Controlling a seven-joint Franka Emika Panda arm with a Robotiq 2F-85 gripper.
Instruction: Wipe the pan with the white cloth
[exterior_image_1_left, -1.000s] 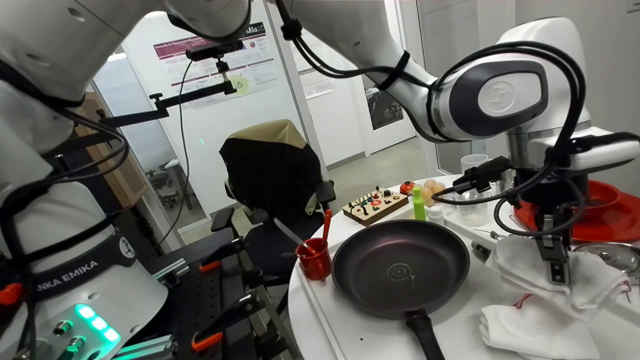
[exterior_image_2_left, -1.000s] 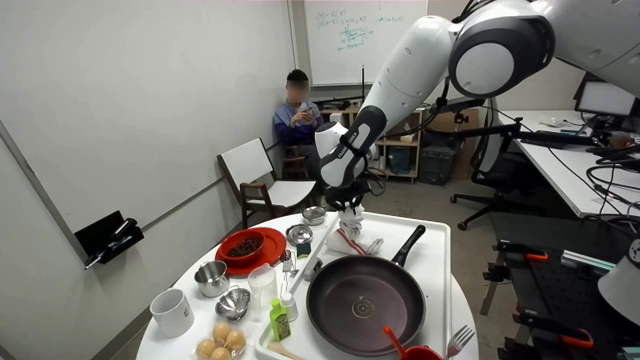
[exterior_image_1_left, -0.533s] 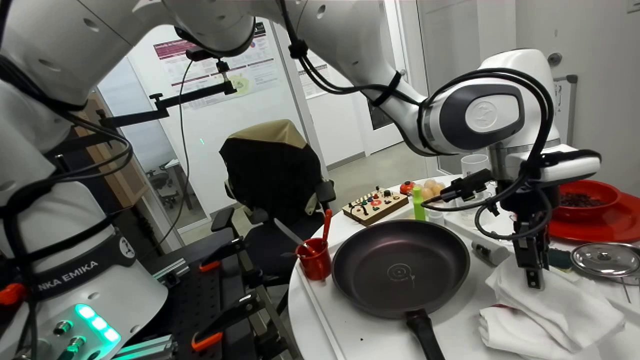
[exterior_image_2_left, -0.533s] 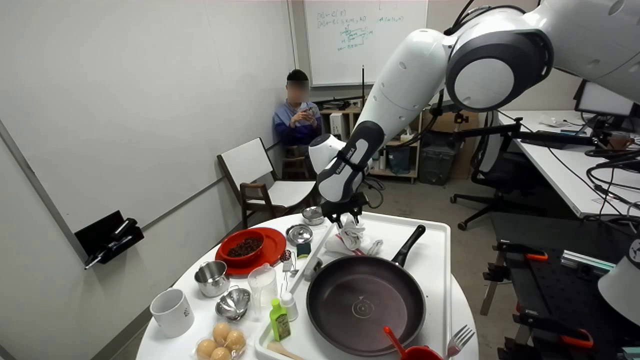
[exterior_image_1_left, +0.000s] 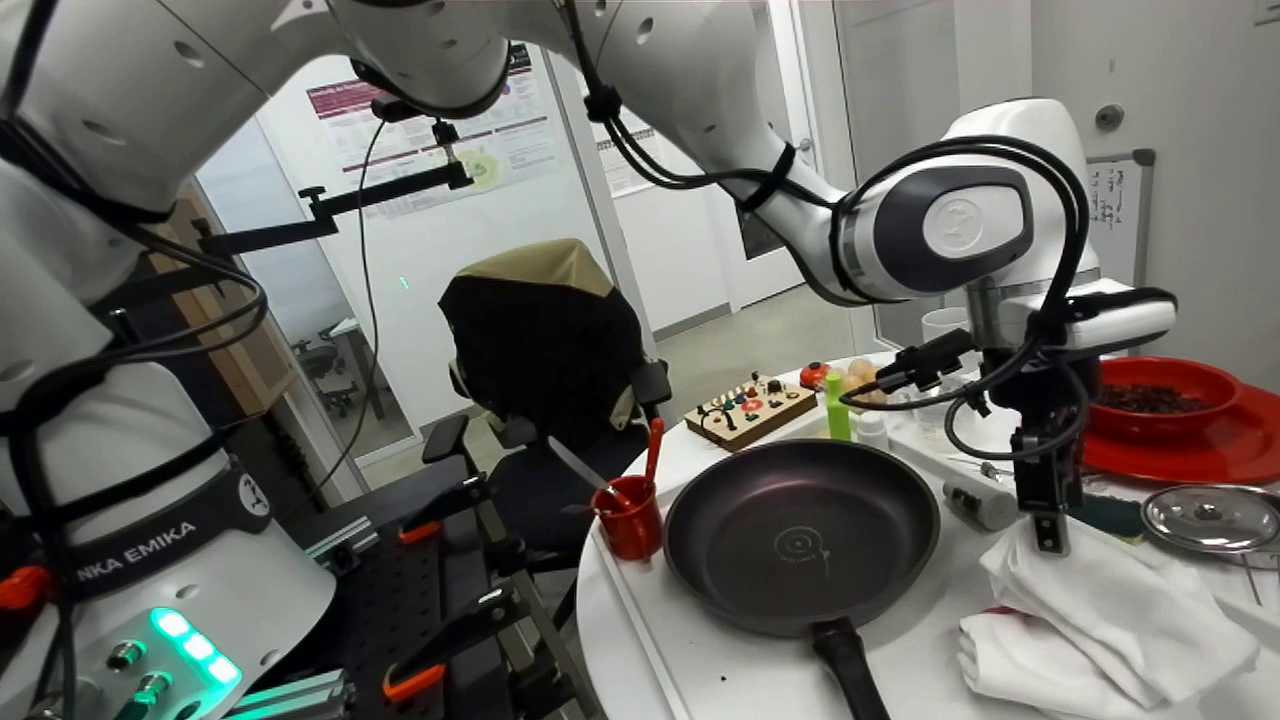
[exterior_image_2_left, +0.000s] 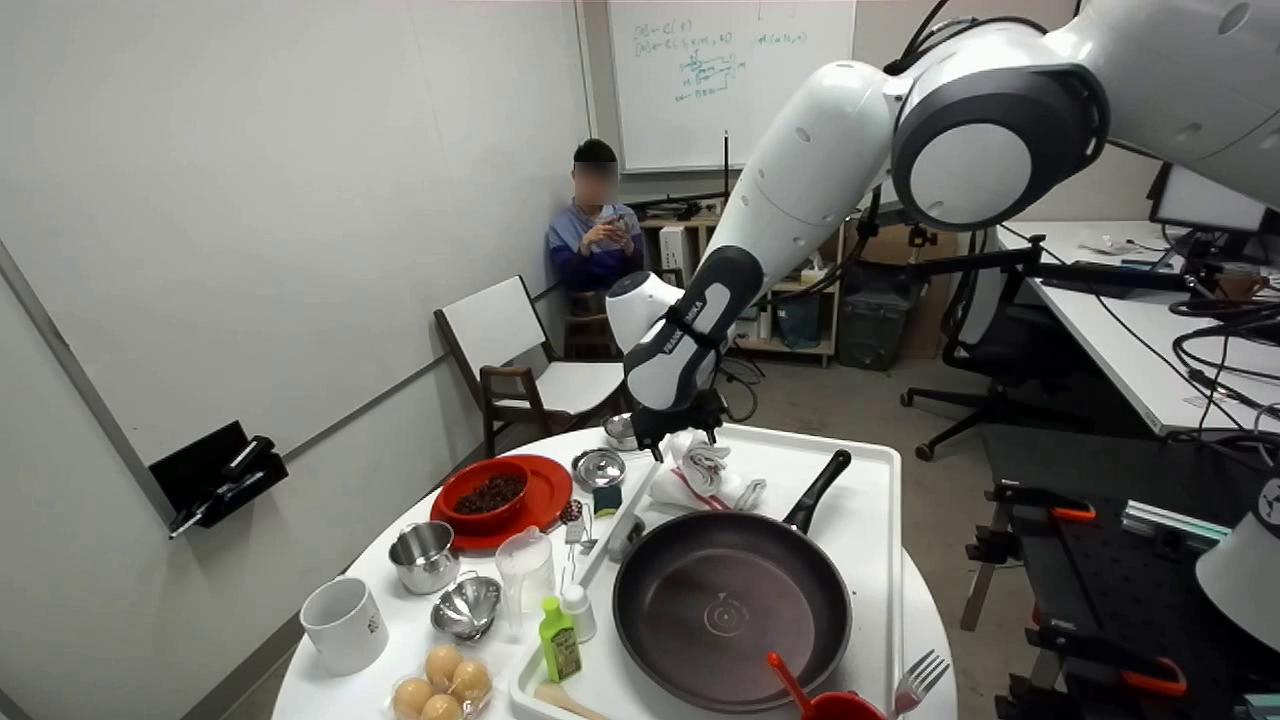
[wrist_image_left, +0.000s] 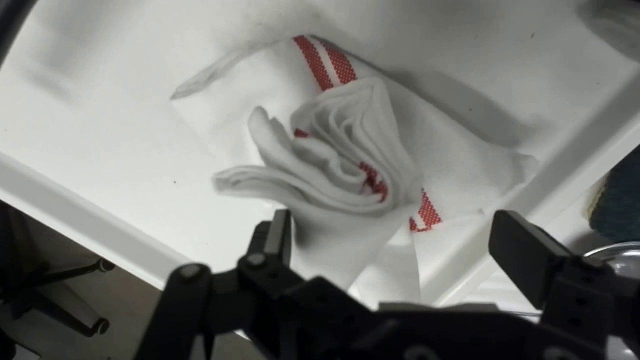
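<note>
Above the white tray (wrist_image_left: 85, 215) my claw (wrist_image_left: 391, 220) hung with its jaws wide apart, and the white cloth (wrist_image_left: 325, 185) lay loose below them on the tray. A crumpled roll of it rested over a flatter, red-striped spread; whether the two were one piece, the folds kept from me. Its lower end in the wrist view ran down behind the claw's black body, so I could not follow its edge. In an exterior view only one finger (exterior_image_1_left: 1048, 538) showed, and I could not make out whether the tip met the cloth.

The pan (exterior_image_2_left: 730, 620) sat on the same tray, open side up, near the cloth but apart from it. Its black handle (exterior_image_2_left: 820, 490) showed whole in an exterior view, where a red cup (exterior_image_2_left: 842, 706), itself cropped, hid a stretch of the rim.

Up in a corner of the wrist view, a grey shape (wrist_image_left: 617, 25) was too blurred and cut short to name. A dark sponge (wrist_image_left: 620, 205) was cropped at the side, and a shiny metal lid (wrist_image_left: 622, 257) was partly behind my claw. The claw also covered one side of the red bowl (exterior_image_1_left: 1185, 424) in an exterior view; the dark bits (exterior_image_1_left: 1150, 400) inside were too small to tell.
</note>
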